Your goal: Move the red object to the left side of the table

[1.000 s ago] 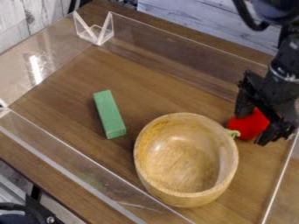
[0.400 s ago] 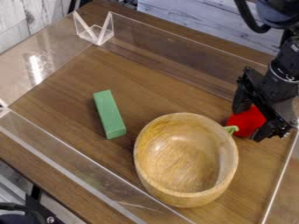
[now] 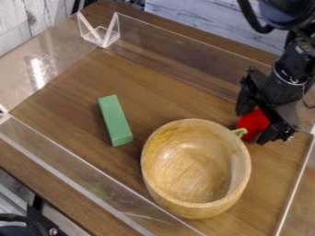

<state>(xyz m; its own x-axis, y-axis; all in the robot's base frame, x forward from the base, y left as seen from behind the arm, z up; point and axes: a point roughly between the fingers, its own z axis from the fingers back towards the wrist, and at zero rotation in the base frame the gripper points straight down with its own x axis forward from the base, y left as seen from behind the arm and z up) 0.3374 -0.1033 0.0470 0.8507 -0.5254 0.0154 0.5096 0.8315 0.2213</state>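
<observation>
The red object (image 3: pixel 253 122), a small bright-red ball with a yellow-green stem, is held in my gripper at the right side, just beyond the rim of the wooden bowl (image 3: pixel 157 147). My black gripper (image 3: pixel 263 123) points down over it, closed on it, with a finger on either side of the ball. The fingers hide part of the ball.
A green rectangular block (image 3: pixel 116 120) lies left of the bowl. Clear acrylic walls (image 3: pixel 74 180) edge the tabletop, with the right wall close to the gripper. A clear folded stand (image 3: pixel 99 29) sits at the far left corner.
The gripper has shifted slightly left and farther back across the table. The red ball shows a little further left with it. Jaws stay as wide as before.
</observation>
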